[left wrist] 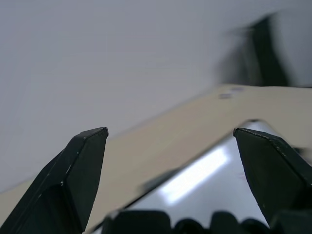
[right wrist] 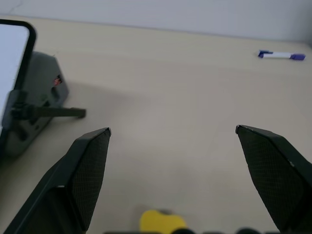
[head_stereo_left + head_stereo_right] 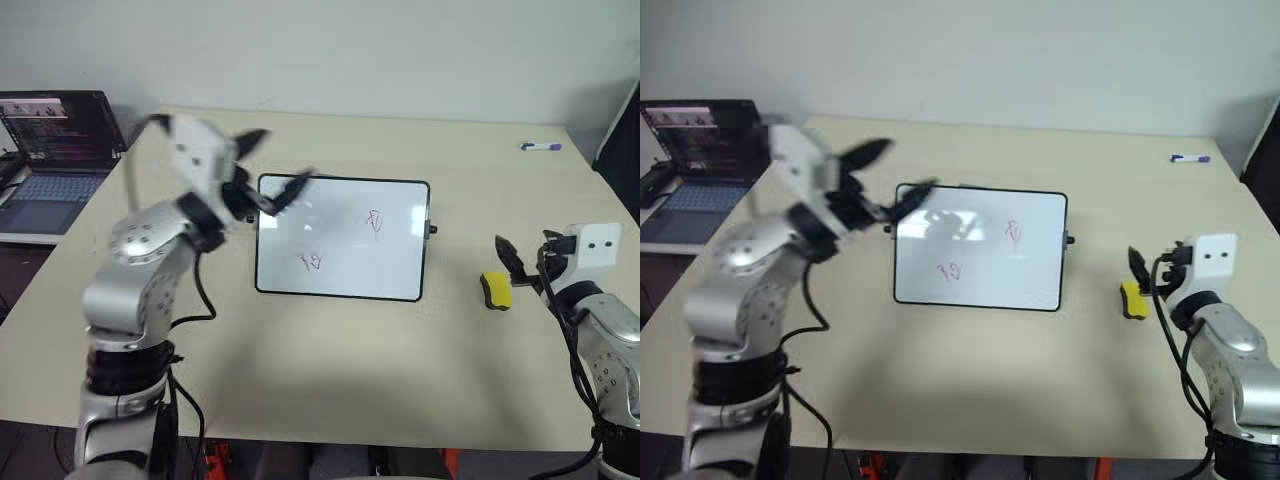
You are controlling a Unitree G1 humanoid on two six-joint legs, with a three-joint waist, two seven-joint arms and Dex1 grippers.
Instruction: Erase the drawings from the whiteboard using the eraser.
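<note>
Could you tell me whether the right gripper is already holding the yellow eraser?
No, the eraser lies on the table, just ahead of the right gripper, whose fingers stand wide open.

Even, soft overhead light. A pale glare streak lies on the whiteboard [image 3: 342,238] near its far-left corner. The left gripper [image 3: 268,165] above that corner is motion-blurred. Shadows are faint.

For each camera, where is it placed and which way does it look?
Head views: look down at the table; whiteboard, eraser, both arms.
Left wrist view: between the open left claw, toward the whiteboard's edge and the wall.
Right wrist view: between the open right claw, over the eraser toward the marker.
The head and right wrist views share eraser and marker.
</note>
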